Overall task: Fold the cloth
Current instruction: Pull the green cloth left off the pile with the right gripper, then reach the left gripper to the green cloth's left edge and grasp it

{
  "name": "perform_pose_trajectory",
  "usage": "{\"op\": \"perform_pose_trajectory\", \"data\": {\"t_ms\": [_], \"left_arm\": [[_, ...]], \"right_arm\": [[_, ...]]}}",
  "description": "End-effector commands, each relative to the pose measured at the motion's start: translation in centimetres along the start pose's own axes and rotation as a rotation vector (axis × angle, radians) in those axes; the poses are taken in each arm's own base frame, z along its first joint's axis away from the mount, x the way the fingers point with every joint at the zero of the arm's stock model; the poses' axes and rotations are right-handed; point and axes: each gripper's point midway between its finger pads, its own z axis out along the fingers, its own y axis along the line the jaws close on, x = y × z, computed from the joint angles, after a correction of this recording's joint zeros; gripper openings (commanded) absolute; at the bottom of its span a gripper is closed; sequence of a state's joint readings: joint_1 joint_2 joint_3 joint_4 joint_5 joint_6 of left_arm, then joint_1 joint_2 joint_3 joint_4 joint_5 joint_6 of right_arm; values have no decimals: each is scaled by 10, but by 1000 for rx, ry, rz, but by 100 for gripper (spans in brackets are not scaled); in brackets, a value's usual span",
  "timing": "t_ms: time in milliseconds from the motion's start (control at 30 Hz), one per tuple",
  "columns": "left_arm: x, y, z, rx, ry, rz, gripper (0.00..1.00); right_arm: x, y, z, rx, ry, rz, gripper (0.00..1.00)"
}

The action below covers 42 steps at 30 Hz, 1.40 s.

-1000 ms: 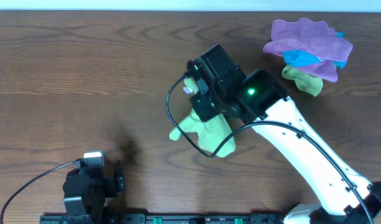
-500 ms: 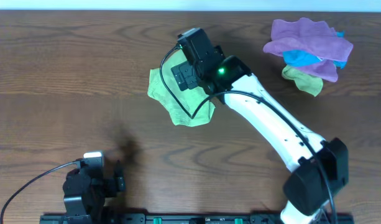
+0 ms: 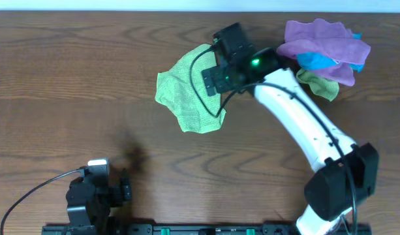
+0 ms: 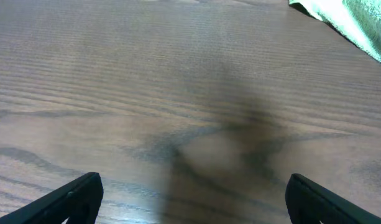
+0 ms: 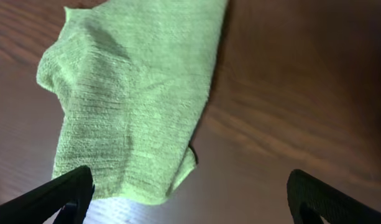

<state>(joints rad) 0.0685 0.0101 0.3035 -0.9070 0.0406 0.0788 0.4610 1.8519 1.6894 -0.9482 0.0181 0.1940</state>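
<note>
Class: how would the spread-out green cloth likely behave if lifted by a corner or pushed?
Probably floppy: the cloth lies in soft wrinkles, so it should drape from a lifted corner. Likely light, since it looks thin. Pushed, its ribbed weave may catch the table and bunch.

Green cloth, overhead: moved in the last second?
Yes. The green cloth shifted away from the robot's side and now lies nearly level with the unmoved cloth pile.

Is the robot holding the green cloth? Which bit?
No, nothing is held. The right gripper is open by the cloth, which lies on the table. The left gripper is open too.
</note>
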Motion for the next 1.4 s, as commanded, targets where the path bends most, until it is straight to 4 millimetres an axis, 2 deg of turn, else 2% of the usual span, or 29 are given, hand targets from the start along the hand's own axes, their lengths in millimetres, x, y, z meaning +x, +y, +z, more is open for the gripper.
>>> {"op": "perform_pose_trajectory", "data": {"t_ms": [0,100,233,300,367,467,633,733,1100,1300,1367], "left_arm": [[17,2,2,-14,61,12,95],[17,2,2,-14,61,12,95],[17,2,2,-14,61,12,95],[17,2,2,-14,61,12,95],[17,2,2,-14,61,12,95],[17,2,2,-14,61,12,95],[17,2,2,-14,61,12,95],[17,2,2,-14,61,12,95],[16,2,2,-12,57,12,95],[-30,-19,0,110,-130,12,95],[-56,-26,-6,152,-241,18,95]], "right_arm": [[7,-7,6,-125,64,110,99],[19,-25,11,-136,112,164,99],[44,-27,24,-210,190,214,99],[58,-21,30,-250,229,208,99],[71,-3,31,-342,258,123,99],[80,15,31,-382,269,2,94],[85,38,36,-327,258,-132,91],[84,43,37,-307,245,-156,95],[80,31,38,-291,243,-89,96],[80,30,38,-291,245,-88,95],[80,30,38,-290,245,-87,95]]}}
